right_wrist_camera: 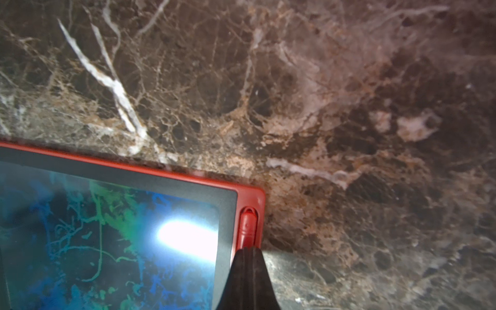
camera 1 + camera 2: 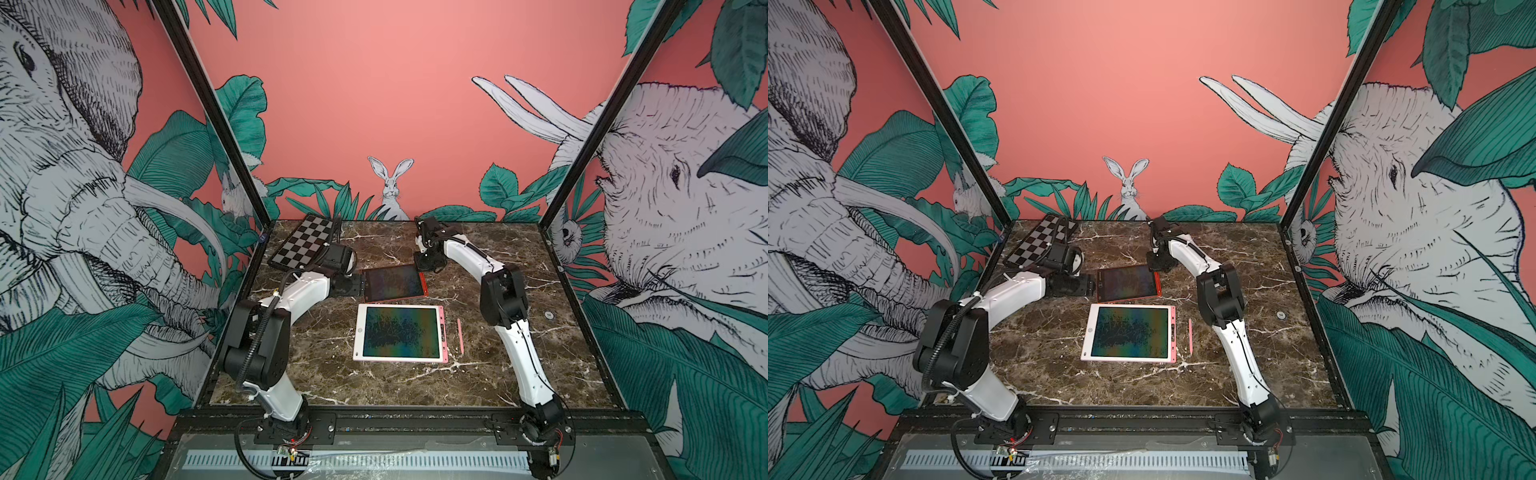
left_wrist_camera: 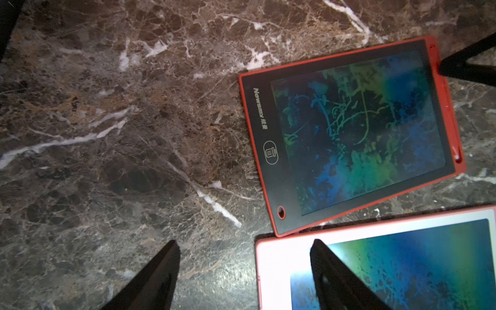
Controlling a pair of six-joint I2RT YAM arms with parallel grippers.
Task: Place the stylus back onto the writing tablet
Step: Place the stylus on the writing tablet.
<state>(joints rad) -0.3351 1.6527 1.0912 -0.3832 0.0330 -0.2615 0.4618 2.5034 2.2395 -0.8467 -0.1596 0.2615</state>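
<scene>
step: seating red stylus (image 1: 247, 225) in edge slot of red tablet (image 1: 188, 178), mid-table toward the far edge; looks nearly home.
R claw (image 1: 248, 252): shut, tips on stylus, not gripping it.
L claw (image 3: 245, 241): part open, empty, near the tablet's opposite end.
next: light press, lift straight off w/o dragging; pink stylus (image 2: 460, 336) lies loose on table.

Both top views: high, at front of desk (image 2: 386, 386), looking down over whole scene. Wrist views: close above desk, both catching red tablet (image 3: 349, 128)

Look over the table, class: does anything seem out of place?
Yes: the pink stylus lies loose on the marble beside the white tablet, while the red stylus sits docked in the red tablet.
</scene>
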